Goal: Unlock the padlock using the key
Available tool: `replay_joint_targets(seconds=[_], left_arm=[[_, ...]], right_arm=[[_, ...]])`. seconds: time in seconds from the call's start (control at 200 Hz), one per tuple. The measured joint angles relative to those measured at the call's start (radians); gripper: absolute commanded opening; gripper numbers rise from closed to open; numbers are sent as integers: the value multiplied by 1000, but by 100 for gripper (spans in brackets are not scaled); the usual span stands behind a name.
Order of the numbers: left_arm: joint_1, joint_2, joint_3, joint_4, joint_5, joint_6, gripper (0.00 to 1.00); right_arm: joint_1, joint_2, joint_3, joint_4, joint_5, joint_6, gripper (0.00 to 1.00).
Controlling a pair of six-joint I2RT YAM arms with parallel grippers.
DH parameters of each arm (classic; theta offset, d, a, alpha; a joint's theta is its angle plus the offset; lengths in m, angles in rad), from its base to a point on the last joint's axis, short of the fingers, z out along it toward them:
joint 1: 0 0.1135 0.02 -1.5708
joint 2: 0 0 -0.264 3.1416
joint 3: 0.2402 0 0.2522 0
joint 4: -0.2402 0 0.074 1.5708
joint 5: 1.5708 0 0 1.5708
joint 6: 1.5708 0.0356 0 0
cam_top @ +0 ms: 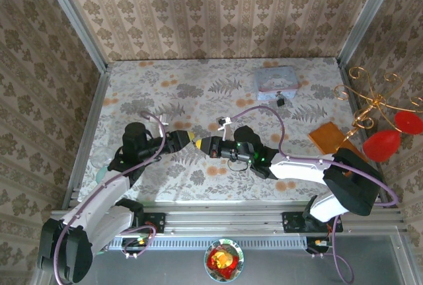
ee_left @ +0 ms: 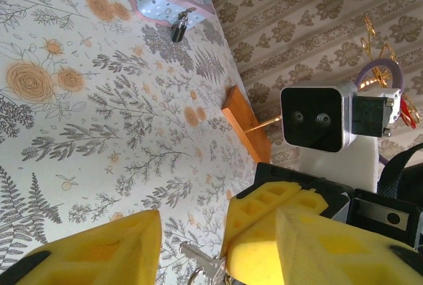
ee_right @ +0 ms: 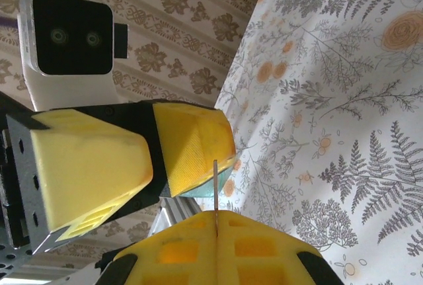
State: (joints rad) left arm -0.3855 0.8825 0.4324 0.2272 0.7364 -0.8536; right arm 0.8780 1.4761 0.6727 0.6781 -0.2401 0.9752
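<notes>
Far across the bench (cam_top: 198, 93), well apart from both claws, the padlock (cam_top: 280, 100) lies on the floral cloth just beside the near edge of a pale blue tin (cam_top: 276, 81). In the left wrist view it shows as a small dark block with a thin silvery shackle, touching or nearly touching the tin's rim.

Near the middle of the bench the two claws meet tip to tip. The right claw (cam_top: 202, 145) is clenched on the key (ee_right: 215, 182), whose thin blade stands out edge-on from the seam between its yellow fingers. The left claw (cam_top: 189, 139) is released, its fingers spread, with the key's bow and ring in the gap between them; whether either finger touches the key cannot be told.

The left arm rises from the near-left corner, bends at the elbow and points its wrist rightward. The right arm reaches from the near-right corner, stretched low to the left.
</notes>
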Motion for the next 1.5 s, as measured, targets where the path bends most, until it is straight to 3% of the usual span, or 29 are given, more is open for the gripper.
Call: replay_joint_targets(seconds=[0.26, 0.98, 1.025, 1.14, 1.24, 1.5], left_arm=[[0, 15, 0, -12, -3, -6, 47], [-47, 27, -1, 90, -24, -71, 0], [-64, 28, -10, 116, -50, -87, 0], [-100, 39, -55, 199, -109, -148, 0], [-118, 46, -87, 267, -133, -207, 0], [-126, 28, -93, 352, -166, -285, 0]], right_arm=[[0, -17, 0, 45, 13, 0, 0], [22, 19, -2, 97, 30, 31, 0], [21, 19, -6, 106, 38, 42, 0], [21, 19, -33, 134, 53, 58, 19], [20, 30, -45, 160, 53, 75, 27], [19, 49, -46, 269, 26, 95, 25]])
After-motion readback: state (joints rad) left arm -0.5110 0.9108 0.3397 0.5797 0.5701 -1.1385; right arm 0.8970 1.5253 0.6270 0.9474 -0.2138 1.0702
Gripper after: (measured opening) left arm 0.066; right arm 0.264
